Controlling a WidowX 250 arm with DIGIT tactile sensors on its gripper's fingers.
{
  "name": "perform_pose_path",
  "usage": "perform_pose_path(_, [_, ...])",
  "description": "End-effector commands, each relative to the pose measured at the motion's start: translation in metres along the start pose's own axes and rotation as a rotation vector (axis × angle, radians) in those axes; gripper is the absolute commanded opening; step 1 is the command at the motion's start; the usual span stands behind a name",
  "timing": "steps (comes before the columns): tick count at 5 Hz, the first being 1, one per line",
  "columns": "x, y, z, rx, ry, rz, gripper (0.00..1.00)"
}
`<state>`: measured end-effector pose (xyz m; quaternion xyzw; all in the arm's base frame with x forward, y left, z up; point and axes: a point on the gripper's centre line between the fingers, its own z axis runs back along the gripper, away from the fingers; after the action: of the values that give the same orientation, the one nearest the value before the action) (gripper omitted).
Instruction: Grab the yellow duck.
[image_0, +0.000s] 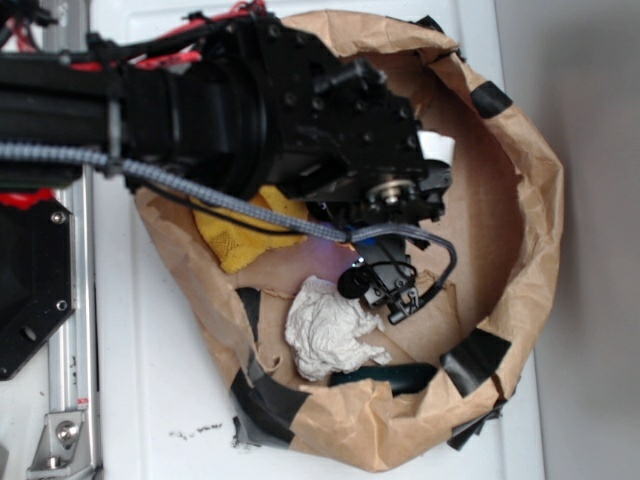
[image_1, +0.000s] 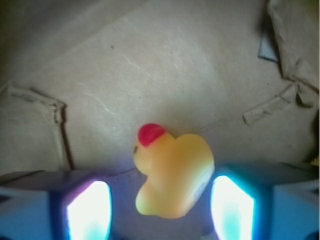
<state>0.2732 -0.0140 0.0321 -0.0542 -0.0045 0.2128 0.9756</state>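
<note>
In the wrist view the gripper (image_1: 160, 210) is standing released, its two glowing pale fingers (image_1: 89, 210) spread to either side with bare cardboard showing between them and the toy, so nothing is being grasped. The yellow duck (image_1: 172, 175) is lying between those fingers, nearer the one on the picture's right, which it is almost touching, though contact cannot be told. It is showing as a small, glossy, rounded yellow body lying tilted on its side, with a red-orange beak pointing up toward the top of the frame and a dark eye spot just beside the beak. It is resting on the brown cardboard floor (image_1: 150, 65), which is creased and scuffed; a folded flap is running down the left and a torn strip of cardboard is lying at the upper right. In the exterior view the black arm (image_0: 250, 100) is reaching in from the left and covering the duck entirely. Just beside the gripper end a white wad of paper (image_0: 330, 330) is sitting on the floor, and a yellow knitted cloth (image_0: 245, 235) is lying partly under the arm toward the left wall. A brown paper wall (image_0: 535, 200), patched with black tape (image_0: 470, 360), is curving round the whole floor, closing it in on all sides. Open floor is showing to the right of the gripper, up to that wall.
</note>
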Motion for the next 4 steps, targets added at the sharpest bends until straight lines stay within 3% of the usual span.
perform_pose_path(1, [0.011, 0.013, 0.004, 0.026, -0.062, -0.017, 0.00])
perform_pose_path(4, [0.019, 0.020, 0.048, -0.012, -0.141, 0.026, 0.00])
